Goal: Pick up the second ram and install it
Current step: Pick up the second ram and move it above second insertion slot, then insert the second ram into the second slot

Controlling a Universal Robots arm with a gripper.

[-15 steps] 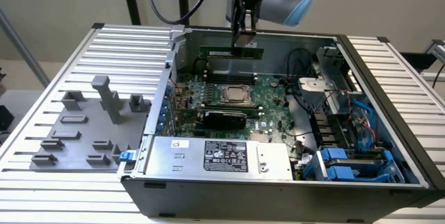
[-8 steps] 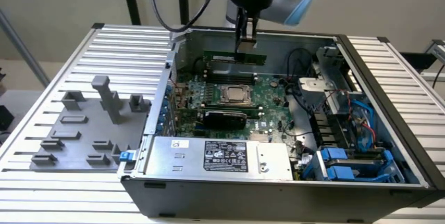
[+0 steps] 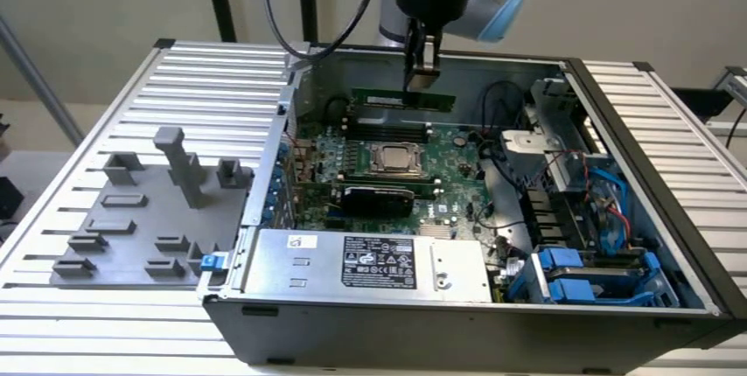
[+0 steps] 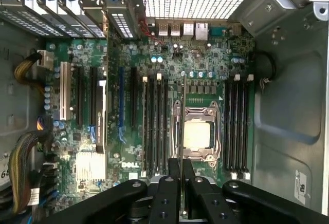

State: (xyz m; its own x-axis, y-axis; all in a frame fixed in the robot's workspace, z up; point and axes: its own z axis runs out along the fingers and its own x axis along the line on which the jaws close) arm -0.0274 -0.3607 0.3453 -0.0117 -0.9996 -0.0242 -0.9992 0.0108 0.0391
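My gripper (image 3: 422, 68) hangs over the far end of the open computer case and is shut on the second ram (image 3: 403, 99), a slim green stick held level above the motherboard (image 3: 450, 153). In the wrist view the ram (image 4: 182, 116) is edge-on, a thin line running out from between the black fingers (image 4: 175, 175) of the gripper (image 4: 181, 175). It sits over the gap between the CPU socket (image 4: 198, 134) and a bank of long black memory slots (image 4: 155, 126). A second bank of slots (image 4: 236, 124) lies on the socket's other side.
A grey fixture plate with blocks (image 3: 140, 219) sits on the slatted table at the exterior view's left. Inside the case are the power supply (image 3: 362, 262), blue drive cages (image 3: 583, 275), loose cables (image 3: 502, 105) and expansion slots (image 4: 92, 106). Case walls (image 3: 636, 131) enclose the work area.
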